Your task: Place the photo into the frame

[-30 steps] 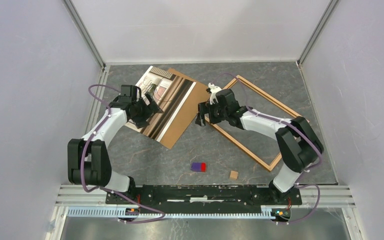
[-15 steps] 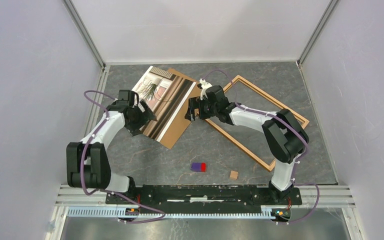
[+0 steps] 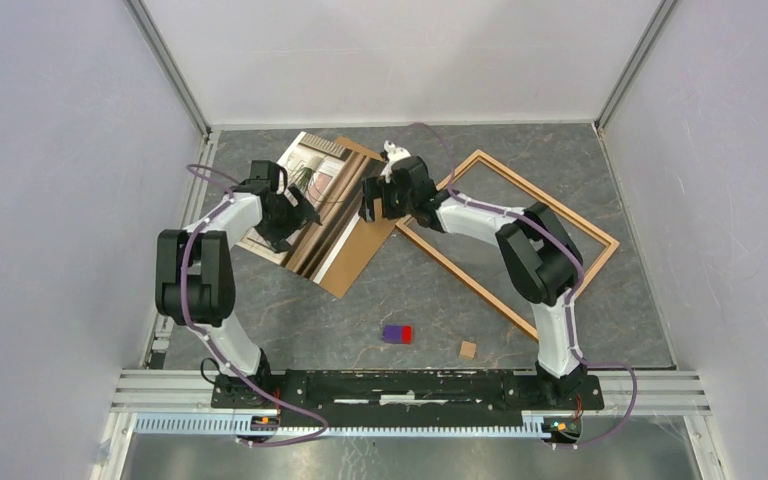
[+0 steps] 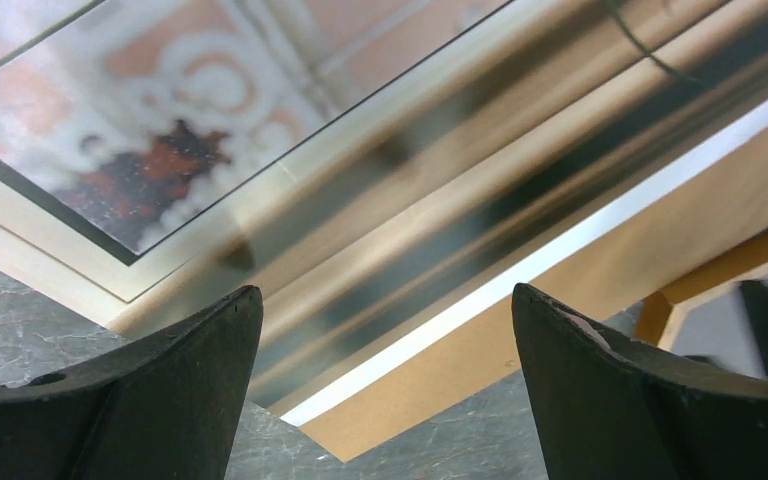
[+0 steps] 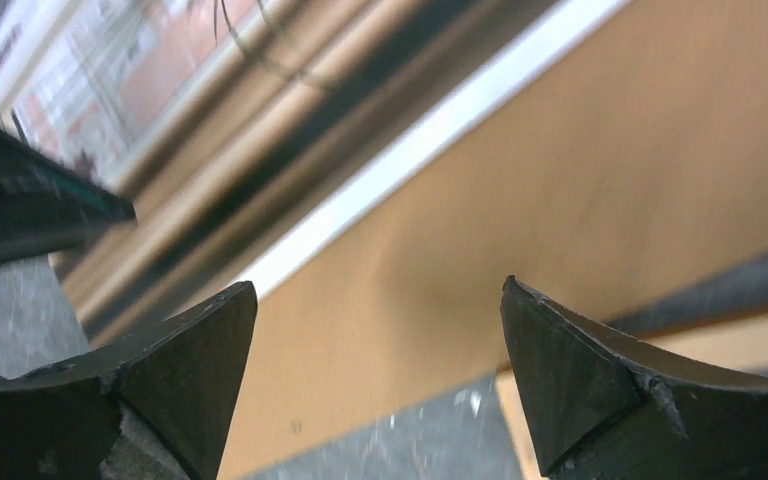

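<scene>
The photo (image 3: 332,195), a glossy print of a curtained window with a white edge, lies on the brown backing board (image 3: 358,252) at the back left. The frame (image 3: 550,199) lies flat and empty to its right. My left gripper (image 3: 293,215) is open, low over the photo's left side. In the left wrist view the photo (image 4: 390,230) and its white edge run between my open fingers (image 4: 190,380). My right gripper (image 3: 369,200) is open over the board's right edge. In the right wrist view the board (image 5: 520,200) fills the gap and the photo (image 5: 210,130) lies beyond.
A purple and red block (image 3: 397,333) and a small wooden cube (image 3: 468,349) lie near the front. A clear sheet (image 4: 160,120) appears to lie over part of the photo. A frame corner (image 4: 710,280) shows at the right of the left wrist view. Walls enclose the table.
My right gripper has moved left and farther back, from the frame's left corner to the board's right edge. My left gripper has shifted a little back along the photo's left side.
</scene>
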Robot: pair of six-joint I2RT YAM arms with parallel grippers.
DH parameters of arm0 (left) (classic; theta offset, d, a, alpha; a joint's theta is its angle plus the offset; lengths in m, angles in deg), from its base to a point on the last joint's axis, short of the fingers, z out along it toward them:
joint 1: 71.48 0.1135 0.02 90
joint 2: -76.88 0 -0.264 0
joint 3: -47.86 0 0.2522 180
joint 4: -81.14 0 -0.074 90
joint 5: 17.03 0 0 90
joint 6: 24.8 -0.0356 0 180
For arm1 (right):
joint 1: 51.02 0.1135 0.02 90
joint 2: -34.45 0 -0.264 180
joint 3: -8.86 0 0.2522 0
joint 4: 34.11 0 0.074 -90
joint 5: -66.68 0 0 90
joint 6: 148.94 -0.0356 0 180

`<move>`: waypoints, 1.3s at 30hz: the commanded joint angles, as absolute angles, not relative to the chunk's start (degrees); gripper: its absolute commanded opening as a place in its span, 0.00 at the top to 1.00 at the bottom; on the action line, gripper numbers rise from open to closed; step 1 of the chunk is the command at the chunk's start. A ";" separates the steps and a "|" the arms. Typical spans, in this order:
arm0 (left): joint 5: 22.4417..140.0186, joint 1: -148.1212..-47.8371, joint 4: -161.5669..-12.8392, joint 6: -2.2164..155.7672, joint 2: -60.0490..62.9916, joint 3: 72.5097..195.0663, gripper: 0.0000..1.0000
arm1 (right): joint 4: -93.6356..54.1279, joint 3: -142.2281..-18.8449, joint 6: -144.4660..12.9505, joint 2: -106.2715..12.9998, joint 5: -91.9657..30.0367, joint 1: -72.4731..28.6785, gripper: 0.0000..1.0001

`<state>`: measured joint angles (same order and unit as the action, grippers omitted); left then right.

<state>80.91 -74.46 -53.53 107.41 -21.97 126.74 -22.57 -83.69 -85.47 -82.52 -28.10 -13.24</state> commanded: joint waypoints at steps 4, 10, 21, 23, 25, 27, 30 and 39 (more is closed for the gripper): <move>77.80 -74.30 -52.96 106.94 -21.96 123.66 0.00 | -22.73 -97.94 -83.32 -90.71 -26.75 -17.53 0.02; 81.36 -74.35 -53.15 109.48 -22.29 117.66 0.00 | -25.63 -102.40 -88.46 -95.98 -32.18 -17.16 0.02; 75.61 -74.40 -49.19 101.20 -11.17 122.39 0.00 | -22.81 -94.07 -88.49 -87.93 -37.14 -15.27 0.02; 76.01 -73.06 -50.27 99.50 -11.80 126.66 0.00 | -25.65 -91.31 -88.97 -86.47 -38.51 -15.00 0.02; 75.38 -70.71 -50.81 99.80 -12.94 130.61 0.00 | -27.88 -90.08 -89.32 -86.60 -41.30 -14.23 0.02; 77.23 -66.89 -54.67 98.07 -14.11 133.52 0.00 | -29.00 -90.47 -89.27 -87.37 -42.73 -13.19 0.02; 74.52 -64.26 -61.08 93.83 -16.76 136.35 0.00 | -30.34 -93.13 -89.46 -89.50 -44.07 -11.48 0.02; 83.93 -57.94 -63.93 92.72 -33.72 148.46 0.00 | -25.96 -104.67 -89.09 -99.47 -43.88 -9.51 0.09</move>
